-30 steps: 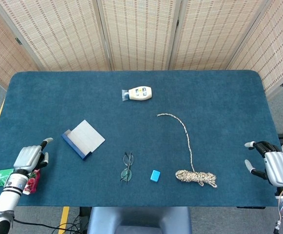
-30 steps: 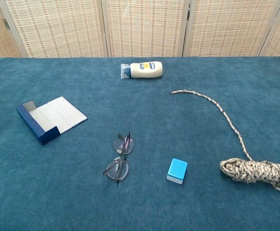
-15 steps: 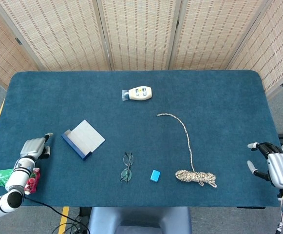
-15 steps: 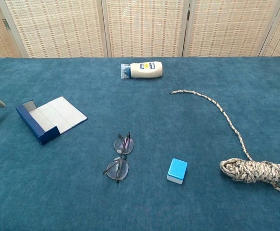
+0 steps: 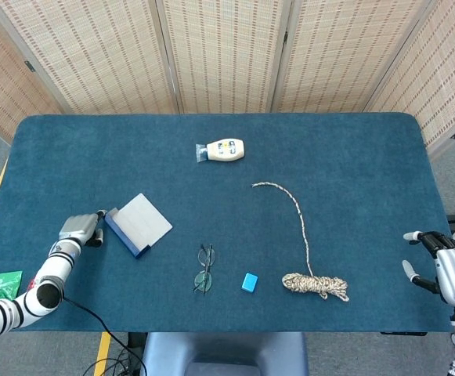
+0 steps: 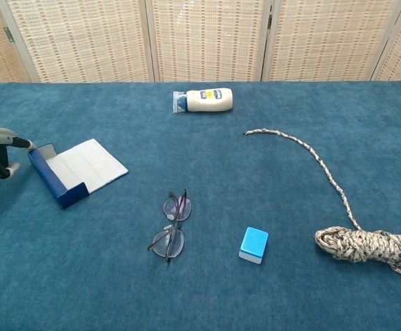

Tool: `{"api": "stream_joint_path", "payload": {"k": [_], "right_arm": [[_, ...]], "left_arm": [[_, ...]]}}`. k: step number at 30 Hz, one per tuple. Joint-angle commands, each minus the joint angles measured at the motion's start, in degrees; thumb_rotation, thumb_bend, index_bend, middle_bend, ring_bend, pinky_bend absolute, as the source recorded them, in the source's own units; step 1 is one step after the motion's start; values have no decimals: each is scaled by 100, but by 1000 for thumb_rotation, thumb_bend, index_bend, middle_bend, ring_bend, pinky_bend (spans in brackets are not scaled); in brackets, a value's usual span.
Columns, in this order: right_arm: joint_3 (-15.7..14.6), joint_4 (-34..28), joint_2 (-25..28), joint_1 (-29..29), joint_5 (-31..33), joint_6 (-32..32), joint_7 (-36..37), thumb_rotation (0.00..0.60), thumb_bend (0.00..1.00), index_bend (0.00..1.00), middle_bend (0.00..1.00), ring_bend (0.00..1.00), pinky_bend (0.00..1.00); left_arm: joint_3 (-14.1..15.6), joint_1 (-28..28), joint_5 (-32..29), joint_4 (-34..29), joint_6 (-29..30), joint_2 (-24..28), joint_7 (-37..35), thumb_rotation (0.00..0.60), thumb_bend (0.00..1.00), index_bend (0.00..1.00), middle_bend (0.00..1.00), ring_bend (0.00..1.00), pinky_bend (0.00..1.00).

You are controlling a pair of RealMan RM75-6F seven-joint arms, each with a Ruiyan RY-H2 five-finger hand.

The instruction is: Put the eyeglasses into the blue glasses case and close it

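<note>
At the worktop's [image 5: 352,149] left side, your left hand [image 5: 79,229] sat empty, fingers loosely curled, touching the open blue glasses case [image 5: 137,224]. A harder nudge risked sliding that light case toward the eyeglasses [image 5: 204,268], which lay folded near the front edge. Your right hand [image 5: 446,270] waited open, well apart.

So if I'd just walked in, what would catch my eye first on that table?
Probably the open blue glasses case at the left, with the left robot hand right up against its end. Near the front middle lie the folded eyeglasses, untouched, beside a small blue block. To the right a coiled rope trails a long tail toward the far side, where a white bottle lies on its side.
</note>
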Motion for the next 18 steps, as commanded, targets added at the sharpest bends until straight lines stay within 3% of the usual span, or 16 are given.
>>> {"api": "stream_joint_path", "payload": {"k": [1, 10, 14, 18], "right_arm": [[-5, 10, -6, -14, 4, 10, 9, 600, 334, 329, 403, 300, 314], [-3, 56, -36, -40, 12, 20, 54, 600, 334, 329, 403, 300, 314], [3, 68, -52, -27, -4, 8, 69, 600, 335, 329, 403, 300, 314], [-3, 75, -76, -24, -24, 4, 68, 600, 335, 329, 403, 300, 314]], "left_arm": [[-31, -151, 69, -108, -80, -12, -74, 600, 727, 164, 1000, 1000, 1000], [-123, -496, 528, -524, 12, -11, -274, 597, 727, 164, 1000, 1000, 1000], [-175, -410, 1123, -636, 620, -33, -369, 600, 726, 163, 1000, 1000, 998], [-141, -163, 1862, -1180, 972, 278, -612, 600, 726, 174, 1000, 1000, 998]]}}
